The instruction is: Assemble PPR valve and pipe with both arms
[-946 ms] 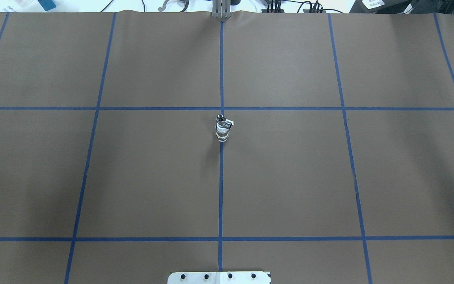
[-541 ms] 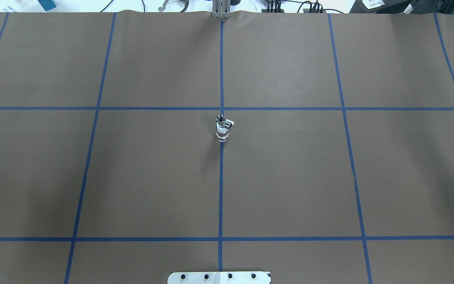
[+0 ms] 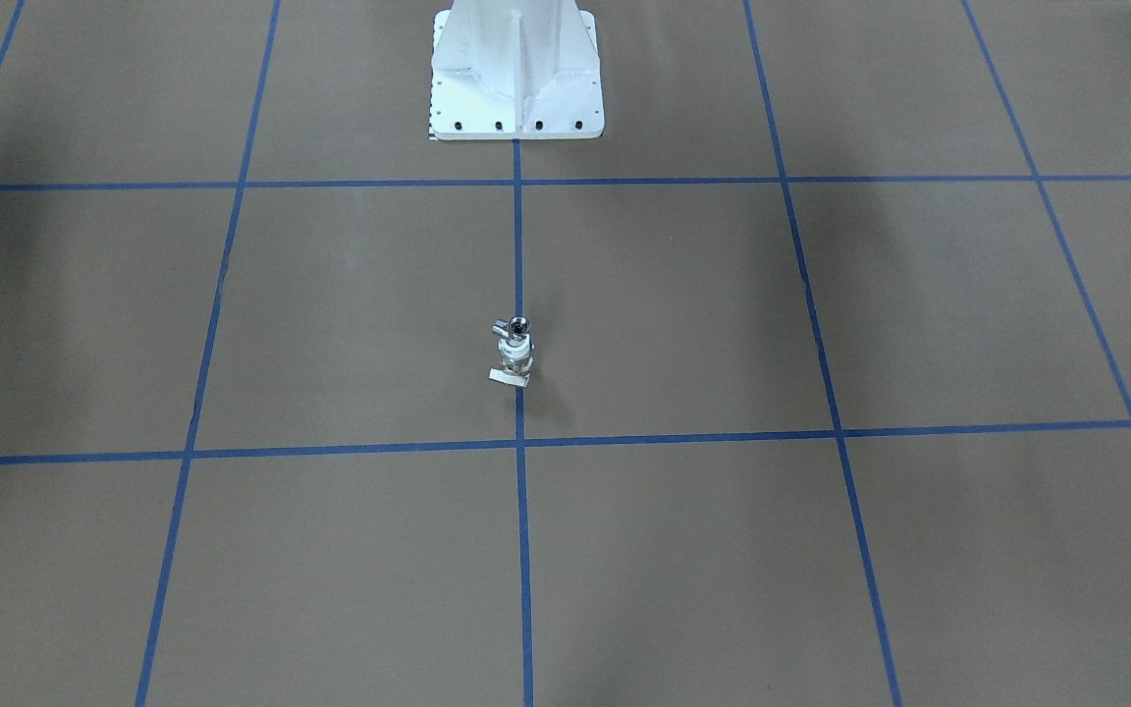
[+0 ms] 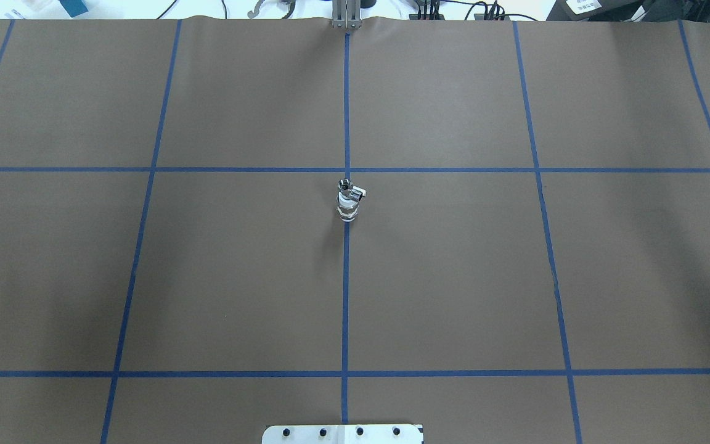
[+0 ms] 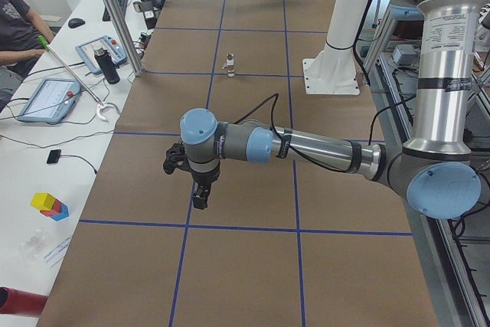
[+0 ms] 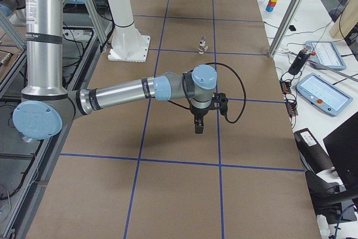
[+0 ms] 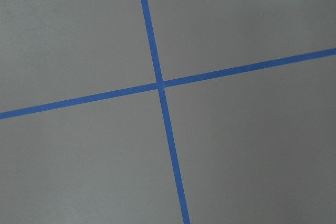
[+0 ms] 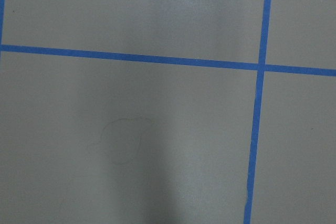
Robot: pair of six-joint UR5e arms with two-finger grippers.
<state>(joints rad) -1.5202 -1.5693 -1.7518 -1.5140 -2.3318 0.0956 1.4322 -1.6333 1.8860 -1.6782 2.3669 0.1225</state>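
Note:
The PPR valve [image 4: 347, 209] stands upright on the brown table cover at the middle. The chrome pipe [image 4: 346, 185] sits on top of it with its side nub pointing right. Both also show in the front view, valve [image 3: 514, 353] and pipe [image 3: 517, 325], and as one small stack in the side views [image 5: 229, 63] [image 6: 202, 43]. My left gripper [image 5: 200, 198] hangs over the table far from the stack, and I cannot tell if it is open or shut. My right gripper [image 6: 198, 125] does likewise. Both wrist views show only brown paper and blue tape.
The white robot pedestal [image 3: 516, 69] stands behind the stack. Blue tape lines grid the cover. Tablets [image 6: 325, 92], a bottle [image 5: 111, 67], metal posts [image 5: 115, 17] and a seated person [image 5: 15, 21] are along the operators' side.

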